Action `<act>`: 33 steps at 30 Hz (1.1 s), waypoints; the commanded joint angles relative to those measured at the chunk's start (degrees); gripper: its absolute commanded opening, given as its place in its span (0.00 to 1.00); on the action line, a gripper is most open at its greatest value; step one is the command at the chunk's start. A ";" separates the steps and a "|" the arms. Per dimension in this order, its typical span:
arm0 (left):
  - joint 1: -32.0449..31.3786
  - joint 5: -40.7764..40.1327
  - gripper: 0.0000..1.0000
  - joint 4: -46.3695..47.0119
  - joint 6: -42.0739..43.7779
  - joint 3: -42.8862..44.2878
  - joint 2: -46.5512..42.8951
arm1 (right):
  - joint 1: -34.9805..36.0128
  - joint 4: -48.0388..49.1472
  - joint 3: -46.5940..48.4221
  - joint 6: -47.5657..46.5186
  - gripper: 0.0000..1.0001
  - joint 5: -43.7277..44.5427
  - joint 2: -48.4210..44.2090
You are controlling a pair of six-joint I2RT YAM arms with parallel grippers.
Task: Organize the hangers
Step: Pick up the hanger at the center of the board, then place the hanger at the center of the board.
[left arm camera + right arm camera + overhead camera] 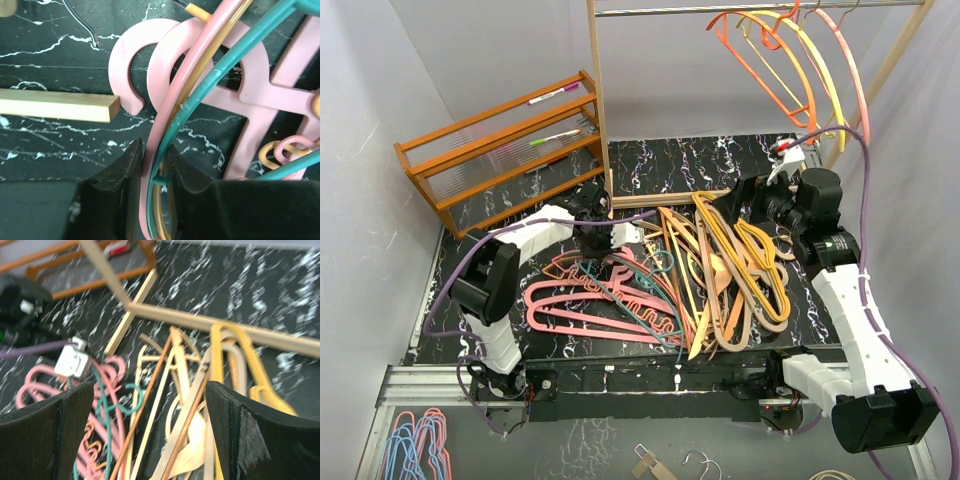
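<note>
Grip: left gripper (154,150) pinches bundled pink, teal and yellow plastic hanger bars (161,120); lift slowly, shed extras. Right gripper (150,392), at two o'clock, gapes wide, empty.

Black white-veined marble tabletop (720,160) under your jaws. Orange-brown slatted shelf rack (500,150) beyond left gripper (608,240) jaws, off to their left, markers (553,96) on its shelves. Pale wooden frame (597,90) with metal rail (740,8) rises beyond both jaw pairs. Plain pale-grey walls (380,80) around you.
</note>
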 commanded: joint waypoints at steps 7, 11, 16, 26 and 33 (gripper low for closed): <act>0.13 2.25 0.00 -7.77 -0.95 4.73 -13.03 | 2.88 5.95 -11.42 6.88 0.99 -23.94 -1.39; 0.82 1.78 0.00 -8.97 -1.48 6.73 -14.41 | 8.72 7.48 -15.35 9.20 0.99 -23.93 -2.14; 4.03 3.20 0.00 -10.43 -1.38 10.08 -14.71 | 17.53 10.51 -19.48 10.68 0.99 -20.51 -3.48; 10.80 12.36 0.00 -14.85 -0.19 13.04 -15.16 | 20.71 18.77 -25.41 12.30 0.99 -14.59 -0.74; 11.06 14.21 0.00 -18.66 1.06 14.18 -16.32 | 20.74 26.46 -28.94 10.45 0.99 -0.63 0.36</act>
